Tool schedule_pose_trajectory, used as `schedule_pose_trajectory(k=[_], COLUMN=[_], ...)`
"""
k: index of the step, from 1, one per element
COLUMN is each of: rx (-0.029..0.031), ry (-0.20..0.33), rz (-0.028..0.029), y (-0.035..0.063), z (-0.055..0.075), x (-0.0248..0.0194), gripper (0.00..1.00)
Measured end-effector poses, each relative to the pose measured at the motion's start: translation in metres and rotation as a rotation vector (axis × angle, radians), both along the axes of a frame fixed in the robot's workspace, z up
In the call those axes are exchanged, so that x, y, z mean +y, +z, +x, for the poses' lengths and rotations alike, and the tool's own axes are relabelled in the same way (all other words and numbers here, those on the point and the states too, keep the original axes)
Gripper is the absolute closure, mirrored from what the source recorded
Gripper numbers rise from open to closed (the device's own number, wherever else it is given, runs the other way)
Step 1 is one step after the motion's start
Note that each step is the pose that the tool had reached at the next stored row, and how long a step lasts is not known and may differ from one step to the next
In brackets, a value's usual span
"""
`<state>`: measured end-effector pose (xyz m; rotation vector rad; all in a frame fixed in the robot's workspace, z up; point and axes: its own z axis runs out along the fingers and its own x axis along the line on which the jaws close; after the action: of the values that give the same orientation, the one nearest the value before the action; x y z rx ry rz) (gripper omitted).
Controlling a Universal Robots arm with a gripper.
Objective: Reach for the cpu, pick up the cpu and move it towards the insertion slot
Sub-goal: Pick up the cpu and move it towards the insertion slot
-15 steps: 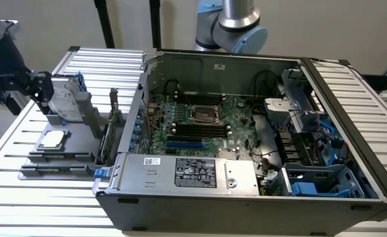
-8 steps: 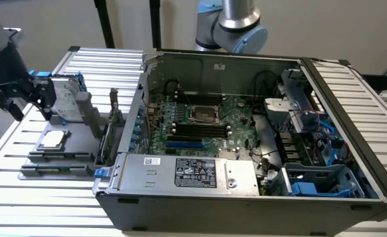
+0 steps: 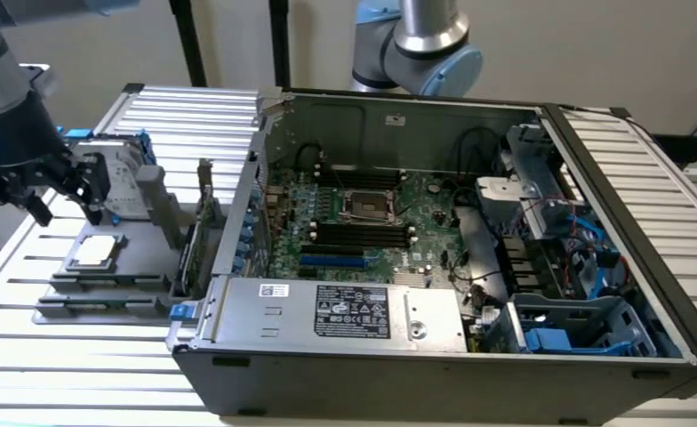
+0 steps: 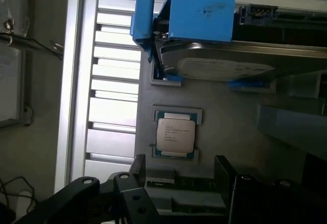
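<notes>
The gripper hung released and empty above the cpu. The chip lay flat in its holder on the grey tray — outside the case, well apart from the insertion slot. Risk: an off-centre descent could land a finger on the chip's lid, or catch its edge and tilt it.

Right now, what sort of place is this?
Likely a robotics lab bench for computer assembly: an opened desktop case on a slatted metal table, a cpu on a grey tray beside it, and a robot arm's pincer above the cpu.
</notes>
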<state>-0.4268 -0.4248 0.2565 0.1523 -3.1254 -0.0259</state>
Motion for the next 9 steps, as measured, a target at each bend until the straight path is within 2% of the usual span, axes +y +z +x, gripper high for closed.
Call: schedule_pose_trajectory(k=[9], rx=[0.0001], ry=[0.0], rz=[0.0], y=[-0.0163], z=[0.001], x=[-0.0001], gripper=[0.35])
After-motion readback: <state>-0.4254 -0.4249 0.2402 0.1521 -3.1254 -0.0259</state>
